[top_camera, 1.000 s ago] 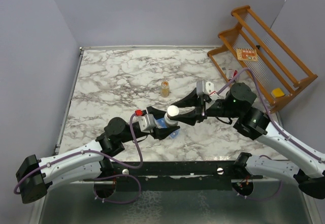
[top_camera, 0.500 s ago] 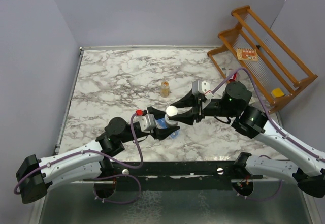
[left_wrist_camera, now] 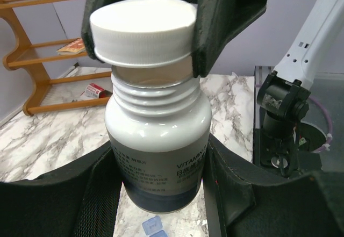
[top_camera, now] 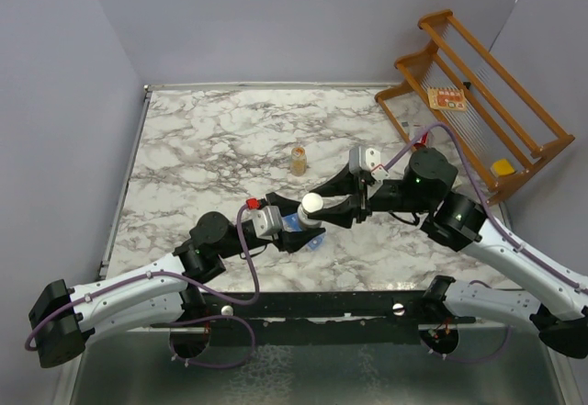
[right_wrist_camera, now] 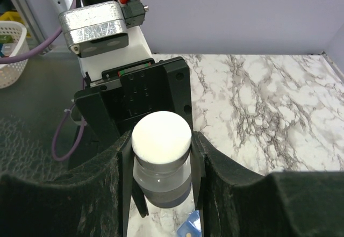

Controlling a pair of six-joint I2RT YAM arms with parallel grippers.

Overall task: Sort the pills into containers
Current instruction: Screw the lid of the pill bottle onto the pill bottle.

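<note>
My left hand (top_camera: 292, 233) is clamped on the body of a white bottle (left_wrist_camera: 157, 135) and holds it upright. Just below the bottle, on the desk (top_camera: 202, 148), a small part of the blue containers (left_wrist_camera: 152, 227) shows; the rest is hidden. My right hand (right_wrist_camera: 161, 159) is pressed on the white cap (left_wrist_camera: 142, 30) from both sides, and the neck threads show under the cap. Farther away, a small amber bottle (top_camera: 299, 158) stands alone. A wooden rack (top_camera: 478, 102) leans at the far right.
</note>
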